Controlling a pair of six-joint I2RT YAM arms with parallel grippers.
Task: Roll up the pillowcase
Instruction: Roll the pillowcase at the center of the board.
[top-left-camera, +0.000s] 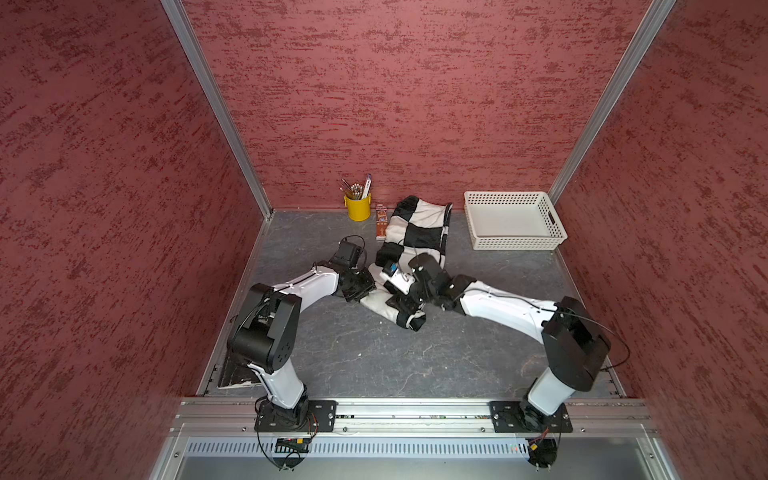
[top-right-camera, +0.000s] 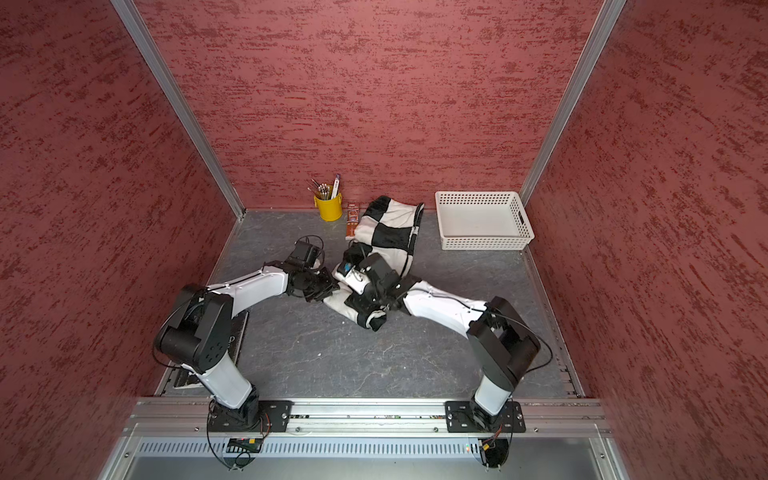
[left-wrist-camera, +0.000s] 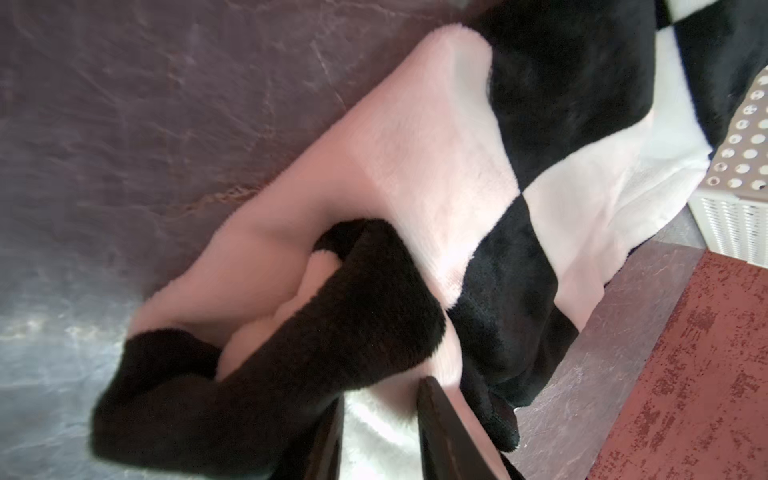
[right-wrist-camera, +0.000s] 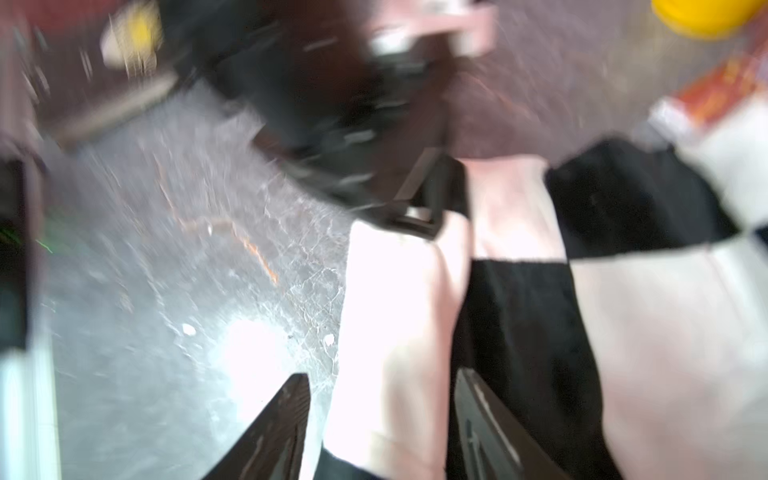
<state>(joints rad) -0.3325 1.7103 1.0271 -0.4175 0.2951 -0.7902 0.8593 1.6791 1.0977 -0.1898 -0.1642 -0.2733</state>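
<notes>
The pillowcase (top-left-camera: 419, 232) (top-right-camera: 390, 232), plush with big black and white squares, lies crumpled in a long strip from the back wall toward the middle of the table. At the near part's left edge, my left gripper (top-left-camera: 370, 287) (left-wrist-camera: 382, 395) is shut on a white fold of the pillowcase (left-wrist-camera: 436, 166), and a black fold lies over one finger. My right gripper (top-left-camera: 405, 305) (right-wrist-camera: 382, 374) hangs over the same near end from the right, open. The white edge of the pillowcase (right-wrist-camera: 644, 311) lies loose between its fingers, with table showing beside it.
A white perforated basket (top-left-camera: 515, 243) (top-right-camera: 482, 242) stands at the back right, close to the cloth. A yellow cup (top-left-camera: 357, 206) of pens and a small orange box (top-left-camera: 381, 222) stand at the back, left of the cloth. Red walls enclose three sides.
</notes>
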